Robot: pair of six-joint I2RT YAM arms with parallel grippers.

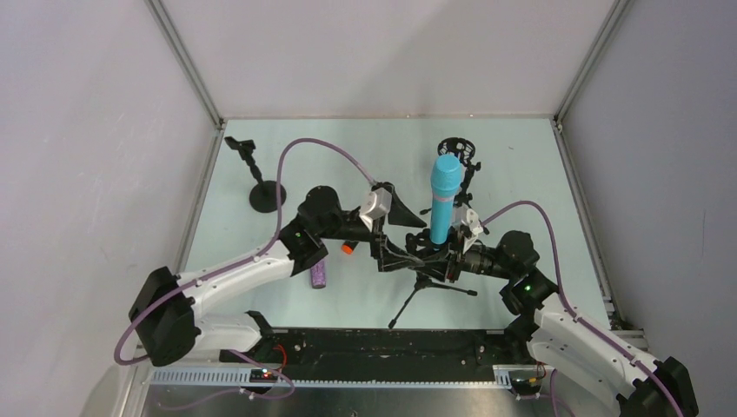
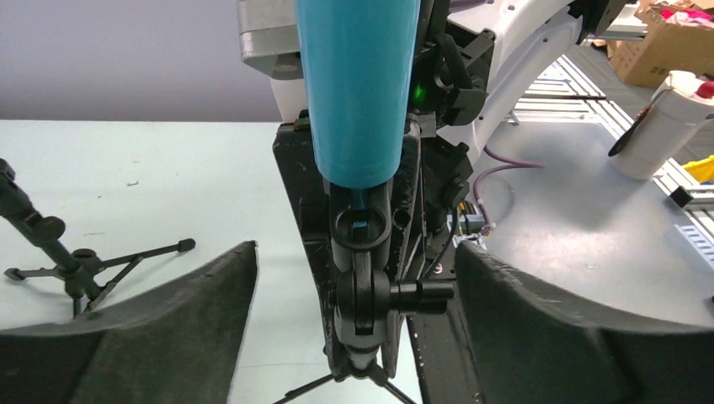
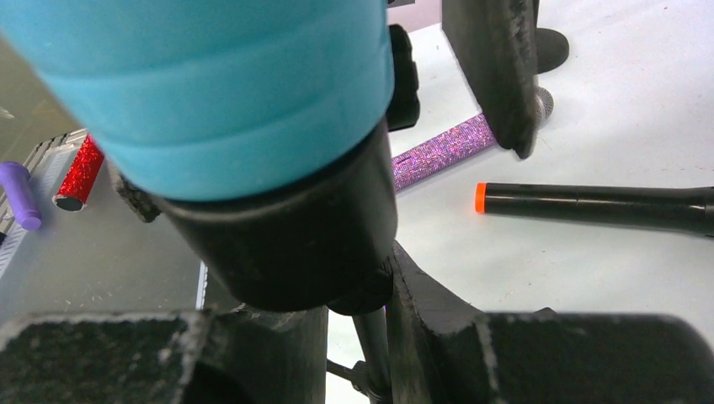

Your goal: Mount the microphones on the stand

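Upright near the middle of the desk [image 1: 521, 165], between the two arms: turquoise microphone [image 1: 445, 195], lower end seated in the black holder cup [image 3: 286, 244] on top of the tripod stand [image 1: 407, 306], head up. Flanking the stand's clip joint from the left side, left fingers [image 2: 168, 328] spread wide, one on each side, clear of the stand and the microphone, holding nothing. Coming in from the opposite side, right fingers [image 3: 572, 353] narrow, clamped on the stand's thin stem just under the cup. Lying flat on the desk left of the tripod stand: purple glitter microphone [image 3: 442, 151], silver mesh head partly hidden behind a left finger in the right wrist view. Lying flat near it, apart from it: black microphone [image 3: 589, 206] with orange end, mostly under the left arm in the top view. Both off any stand. Upright at the far left of the desk: round-base stand [image 1: 265, 197] with a tilted clip on top. Upright behind the turquoise microphone, toward the far edge: ring-mount stand [image 1: 458, 148]. Beyond the desk edge on a grey surface: red glitter cylinder [image 3: 80, 172] and a purple handle [image 3: 17, 194]; cannot tell what either belongs to.
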